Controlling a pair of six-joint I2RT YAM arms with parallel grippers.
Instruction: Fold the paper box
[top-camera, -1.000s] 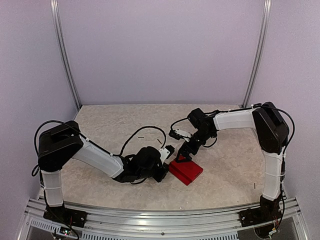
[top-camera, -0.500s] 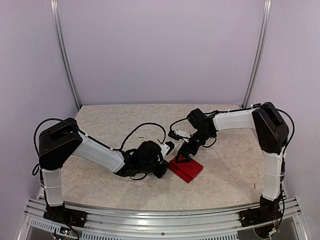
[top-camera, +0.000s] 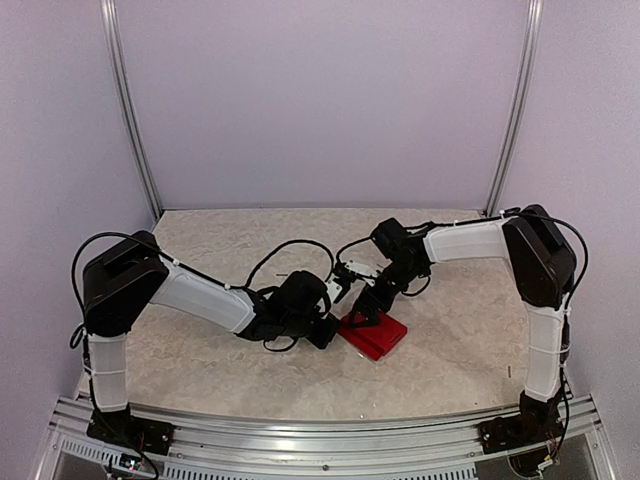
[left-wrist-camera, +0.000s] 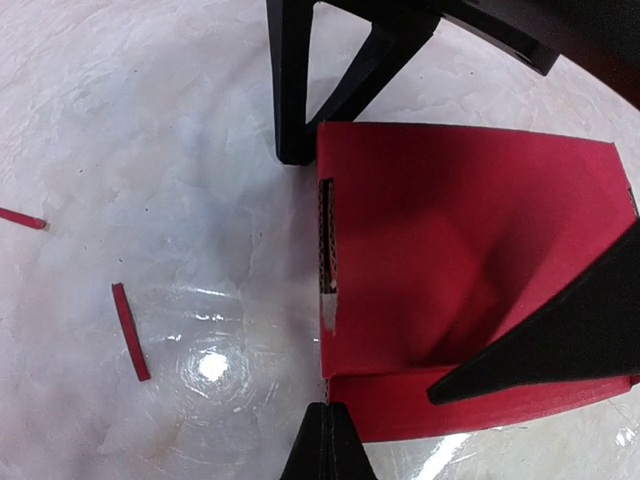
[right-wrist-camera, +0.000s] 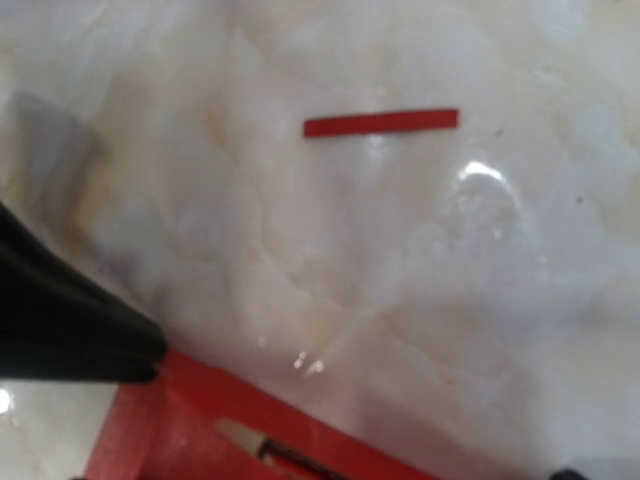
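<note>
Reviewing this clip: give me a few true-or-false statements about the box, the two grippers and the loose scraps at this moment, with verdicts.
1. The paper box lies on the table with both grippers close to it. True.
2. The right gripper is shut. False: its jaws stand wide open, right at the box.
3. Loose red strips lie on the table near the box. True.
4. The left gripper is parked far from the box. False: it is shut and sits at the box's left edge.
</note>
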